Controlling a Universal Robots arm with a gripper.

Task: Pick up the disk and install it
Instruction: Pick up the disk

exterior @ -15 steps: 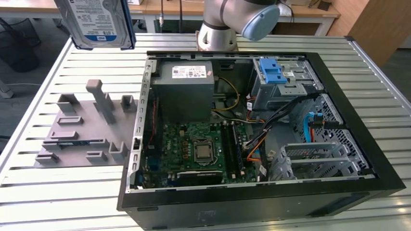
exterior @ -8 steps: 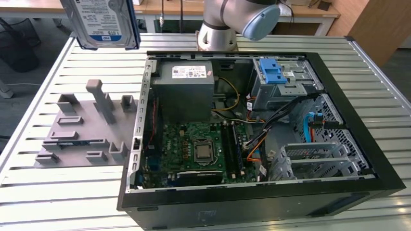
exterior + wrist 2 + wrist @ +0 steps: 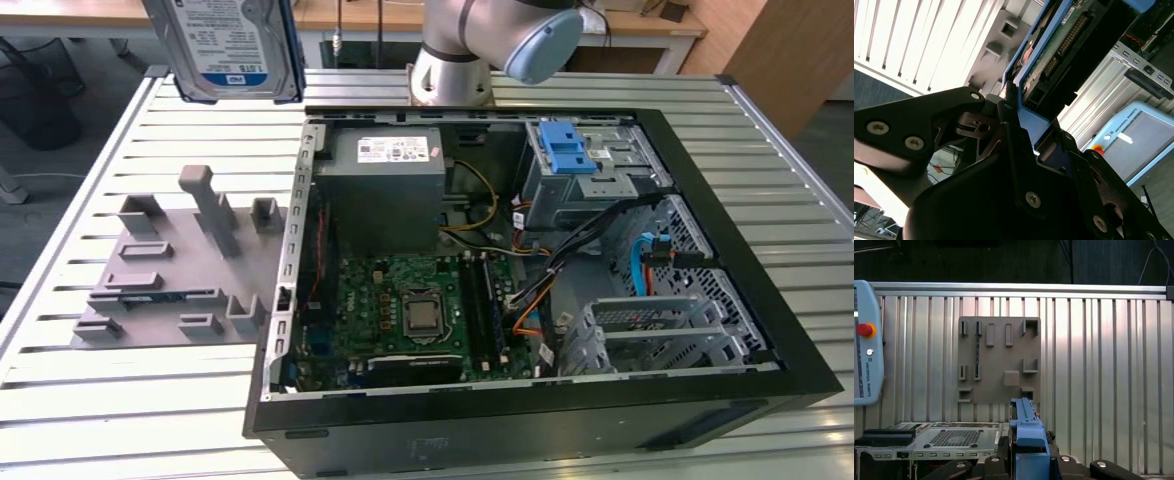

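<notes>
The robot arm (image 3: 454, 60) is showing smooth silver-grey tubular segments and a rounded pale blue joint cap (image 3: 542, 45). In the second wrist view, its claw (image 3: 1024, 112) is showing matte black angular links studded with silver screws (image 3: 1033, 199).

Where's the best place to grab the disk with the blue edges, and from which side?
Grab the disk near one short end, squeezing its two flat faces, and come in from that end. It is thin and flat, so the faces probably give the surest hold. The pincer is shut on its blue-framed end that way, the disk hanging below.
</notes>
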